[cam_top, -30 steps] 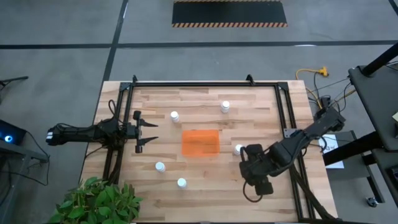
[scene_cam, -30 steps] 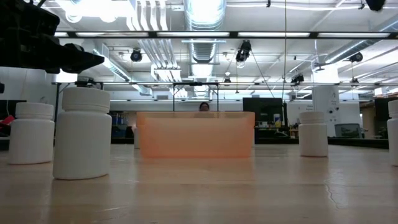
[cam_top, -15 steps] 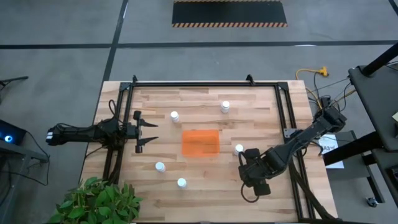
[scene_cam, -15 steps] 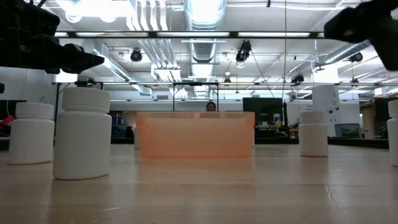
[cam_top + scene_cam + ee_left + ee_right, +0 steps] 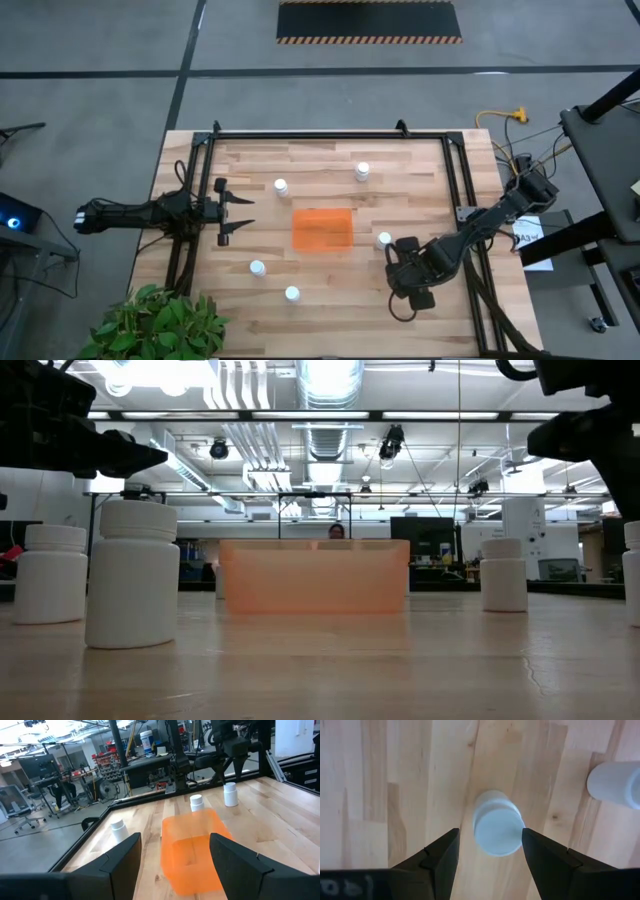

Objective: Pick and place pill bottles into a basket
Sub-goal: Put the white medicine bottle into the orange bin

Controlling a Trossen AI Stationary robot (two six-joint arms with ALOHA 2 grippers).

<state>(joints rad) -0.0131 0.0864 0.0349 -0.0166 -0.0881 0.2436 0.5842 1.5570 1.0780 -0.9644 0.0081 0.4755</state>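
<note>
Right gripper (image 5: pixel 487 851) open, poised directly above an upright pill bottle (image 5: pixel 496 823) standing on the counter (image 5: pixel 400 190) well to the right and front of the orange basket (image 5: pixel 322 229); fingers straddling its cap; left gripper (image 5: pixel 240 210) open, idle well left of the basket.

Arms: 2, dark, jointed segments, matte black finish.
Left gripper (image 5: pixel 243 209): 2 slim black fingers (image 5: pixel 122 865), flat angular inner faces.
Right gripper (image 5: pixel 490 851): 2 black fingers, same angular form; white printed characters on the housing edge.
Cables: dark cable loop beside the right arm's wrist section.
</note>
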